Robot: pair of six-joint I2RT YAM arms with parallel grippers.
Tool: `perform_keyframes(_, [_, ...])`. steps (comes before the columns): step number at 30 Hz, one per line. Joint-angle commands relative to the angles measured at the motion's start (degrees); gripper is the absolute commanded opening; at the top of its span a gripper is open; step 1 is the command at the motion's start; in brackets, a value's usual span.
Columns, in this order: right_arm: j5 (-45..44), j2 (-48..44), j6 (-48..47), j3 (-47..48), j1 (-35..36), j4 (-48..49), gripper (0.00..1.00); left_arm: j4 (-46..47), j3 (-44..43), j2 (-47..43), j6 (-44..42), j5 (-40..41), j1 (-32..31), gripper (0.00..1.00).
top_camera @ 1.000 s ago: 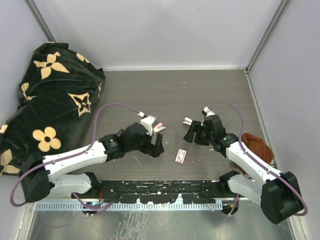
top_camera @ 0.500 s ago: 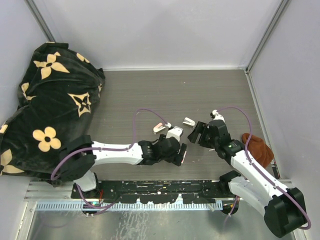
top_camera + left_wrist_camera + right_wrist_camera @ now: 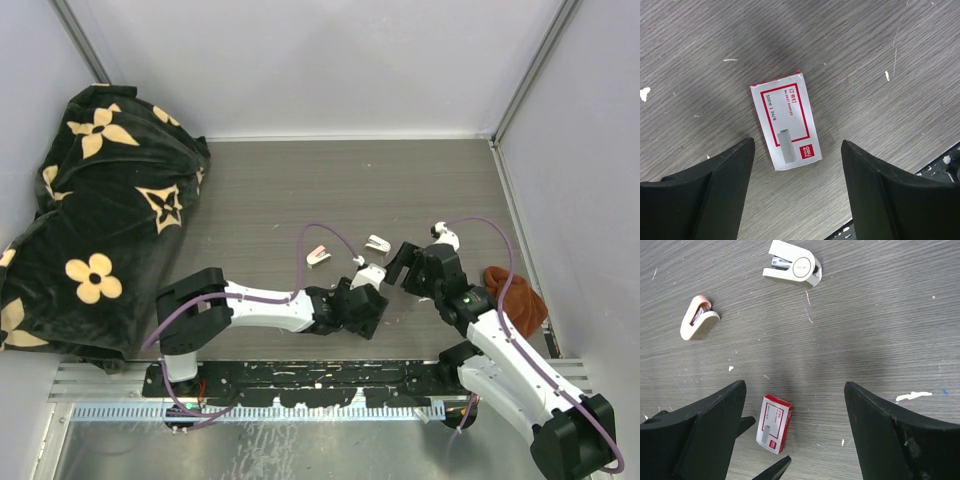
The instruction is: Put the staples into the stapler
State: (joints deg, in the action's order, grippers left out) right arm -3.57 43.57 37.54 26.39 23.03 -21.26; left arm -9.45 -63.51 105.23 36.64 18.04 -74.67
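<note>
Left end effector (image 3: 797,147) hung over the staple box (image 3: 785,122) on the wood-grain table (image 3: 880,45), jaws spread wide w/ one finger on either side of the box. Neither finger touched it and nothing was gripped. The box lay flat, red-and-white label up. From overhead the left end effector (image 3: 366,312) covered the box, so it couldn't be made out there.

Right end effector (image 3: 795,387) was also wide open and held nothing, poised just right of the left one. Its wrist cam caught the same staple box (image 3: 774,423) low in frame, w/ what looked like the left arm's dark fingertips by its left side and near end.

Two small staplers lay on the table beyond the box, apart from it and from each other. They were a white stapler (image 3: 792,270) and, to its left, a second stapler (image 3: 699,324) w/ a pinkish end.

A black flower-print cloth (image 3: 100,200) was heaped at the table's left edge. A brown cloth (image 3: 515,295) sat at the right, beside the right arm.
</note>
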Motion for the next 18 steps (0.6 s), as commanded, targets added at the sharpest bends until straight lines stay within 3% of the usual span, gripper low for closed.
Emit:
perform_keyframes(1, [-2.52,-1.46,1.15,0.33,-0.13,1.57,0.85,-0.73,-2.41,1.03,-1.04,0.94,-0.29,0.69])
perform_keyframes(8, [-2.56,-1.29,1.26,0.34,-0.17,1.61,0.85,-1.44,-1.88,2.06,-2.35,1.19,-0.38,0.57])
perform_keyframes(12, [0.84,-0.37,0.63,0.29,-0.14,2.76,0.85,-0.82,0.38,1.34,-4.71,1.31,-0.38,0.36])
perform_keyframes(18, [12.18,3.85,-0.51,-0.30,-0.17,4.94,0.80,4.55,7.86,-3.03,-13.53,-3.36,-0.38,0.33])
